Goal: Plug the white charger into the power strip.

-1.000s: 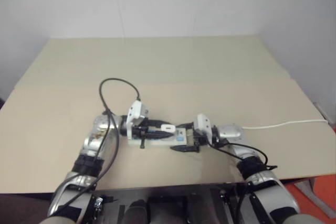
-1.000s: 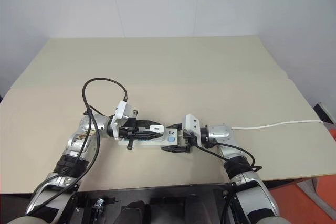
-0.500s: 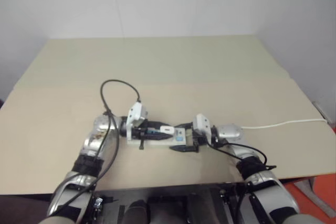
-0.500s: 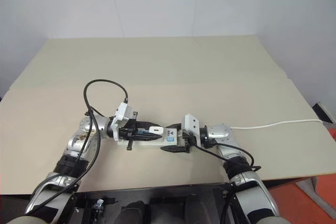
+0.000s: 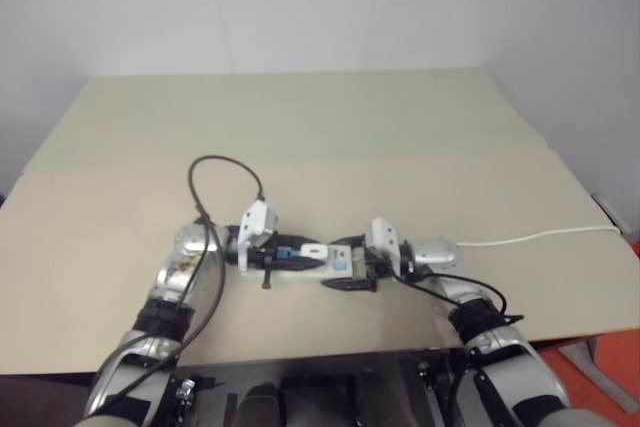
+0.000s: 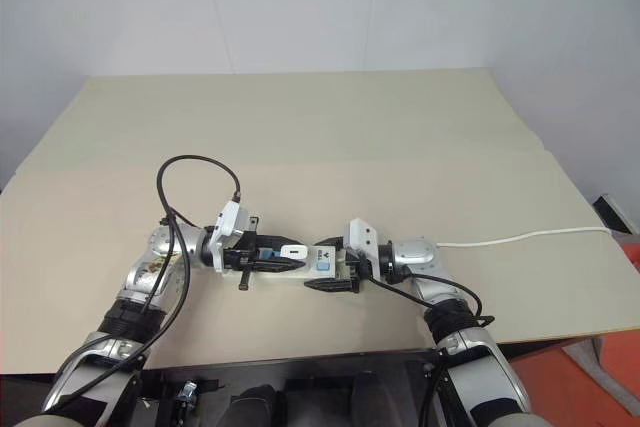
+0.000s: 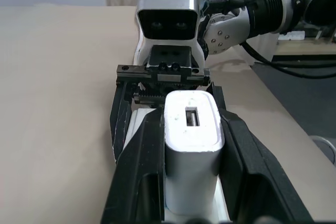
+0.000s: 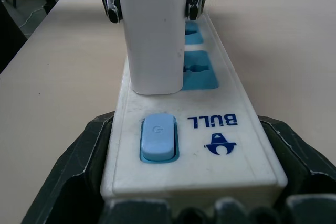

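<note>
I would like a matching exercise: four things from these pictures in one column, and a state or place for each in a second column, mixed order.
Things:
1. white charger
2. power strip
3. switch
4. thin white cable

States or places:
A. blue, beside the BULL mark
B. trails off the table's right edge
C. upright, clamped in the left gripper
D. its end sits between the right gripper's fingers

Pairs: 1-C, 2-D, 3-A, 4-B
</note>
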